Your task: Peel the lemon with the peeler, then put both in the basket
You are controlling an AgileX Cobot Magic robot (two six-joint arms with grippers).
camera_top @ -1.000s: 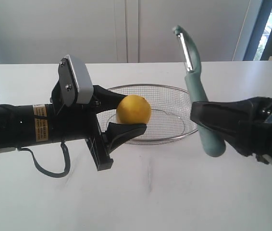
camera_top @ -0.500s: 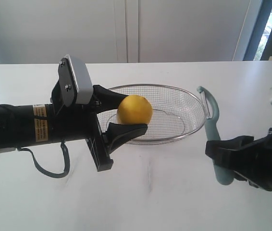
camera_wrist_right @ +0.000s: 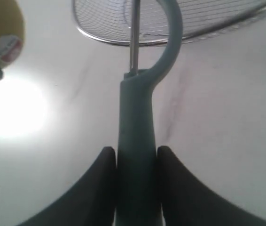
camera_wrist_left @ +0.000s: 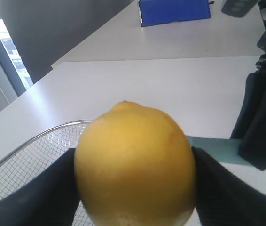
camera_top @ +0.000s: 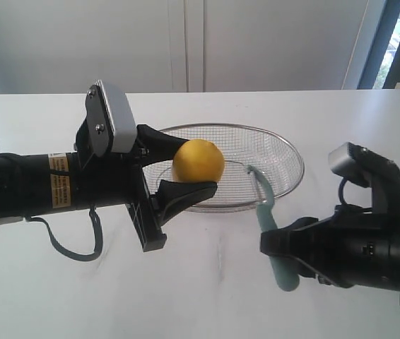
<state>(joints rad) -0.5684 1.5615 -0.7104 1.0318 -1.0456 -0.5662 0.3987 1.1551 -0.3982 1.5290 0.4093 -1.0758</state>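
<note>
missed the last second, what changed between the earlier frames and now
The right end effector, shut on the peeler throughout, swung down and left in the exterior view. This took the peeler from high and upright to low, its head now near the rim of the basket. The left end effector kept the lemon clamped; the basket stayed put.

A white table (camera_top: 214, 289) carries only the wire basket (camera_top: 260, 152).

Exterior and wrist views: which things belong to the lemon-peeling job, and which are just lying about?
Job:
lemon, in the left gripper
peeler, in the right gripper
basket

Lying about:
blue box, seen only in the left wrist view
</note>
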